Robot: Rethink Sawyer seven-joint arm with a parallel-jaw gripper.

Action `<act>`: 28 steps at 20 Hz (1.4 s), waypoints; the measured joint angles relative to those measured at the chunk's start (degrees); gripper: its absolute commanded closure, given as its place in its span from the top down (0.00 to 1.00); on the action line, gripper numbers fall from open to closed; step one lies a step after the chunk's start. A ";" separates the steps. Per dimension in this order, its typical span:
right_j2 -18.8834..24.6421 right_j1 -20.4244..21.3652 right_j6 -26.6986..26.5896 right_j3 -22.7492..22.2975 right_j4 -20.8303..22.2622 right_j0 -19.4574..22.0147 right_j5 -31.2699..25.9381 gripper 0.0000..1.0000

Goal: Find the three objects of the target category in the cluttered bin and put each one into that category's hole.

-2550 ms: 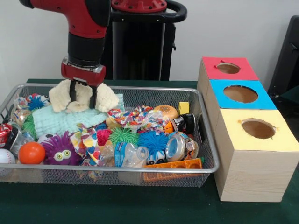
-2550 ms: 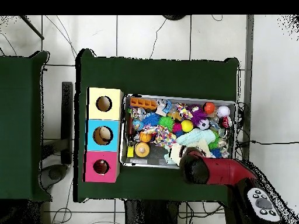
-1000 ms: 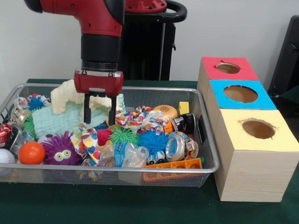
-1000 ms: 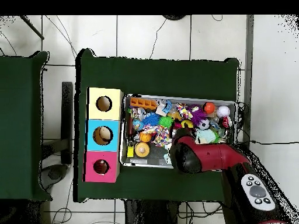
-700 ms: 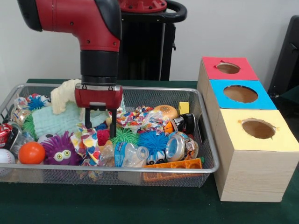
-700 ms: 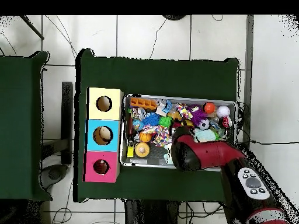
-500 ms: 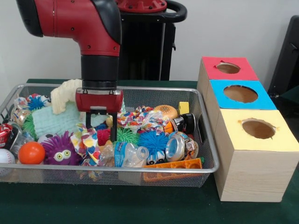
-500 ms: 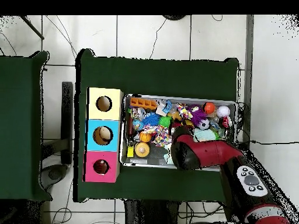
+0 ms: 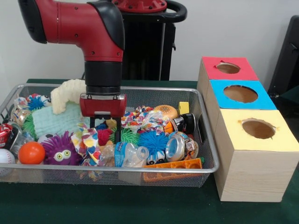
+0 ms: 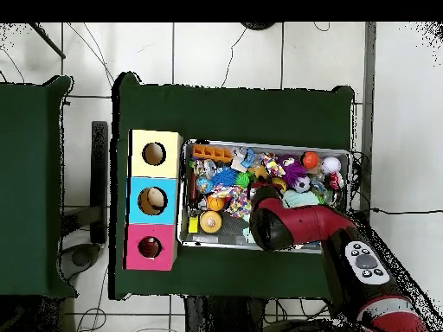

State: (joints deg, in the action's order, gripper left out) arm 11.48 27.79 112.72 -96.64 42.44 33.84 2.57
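Note:
The wire mesh bin (image 9: 140, 169) is packed with toys and also shows in the overhead view (image 10: 268, 143). My gripper (image 9: 104, 132) is open and lowered into the clutter near the bin's middle. Its fingers (image 9: 117, 134) straddle a pink spiky ball (image 9: 103, 136) and a small yellowish thing (image 9: 111, 123) that I cannot identify. No duck, tiger or bear plush shows clearly. The red box's hole (image 9: 228, 68) is at the far right, away from the gripper, and shows in the overhead view (image 10: 150, 248). There the arm (image 10: 277, 226) covers the gripper.
A blue box (image 9: 240, 94) and a yellow box (image 9: 258, 129) stand in a row with the red one. In the bin lie a cream cloth (image 9: 67, 93), a mint cloth (image 9: 53, 120), a purple puffer ball (image 9: 60, 151), an orange ball (image 9: 32, 152) and a plastic bottle (image 9: 131, 154).
The gripper let go of the cream cloth at the bin's back left, moved toward the bin's middle and came down into the toys.

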 measured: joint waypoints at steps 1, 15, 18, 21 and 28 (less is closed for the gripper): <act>0.00 -0.02 0.00 0.01 0.00 -0.01 0.00 1.00; 6.13 -0.48 0.00 0.02 -2.70 7.43 -6.23 1.00; 7.08 -0.48 0.00 0.02 -3.50 8.33 -7.54 1.00; 7.84 -0.51 -0.01 0.03 -4.59 8.65 -9.35 1.00; 8.72 -0.77 -0.01 0.13 -6.18 8.60 -12.39 1.00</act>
State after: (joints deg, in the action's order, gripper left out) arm 20.20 27.03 112.71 -96.51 36.26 42.44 -9.83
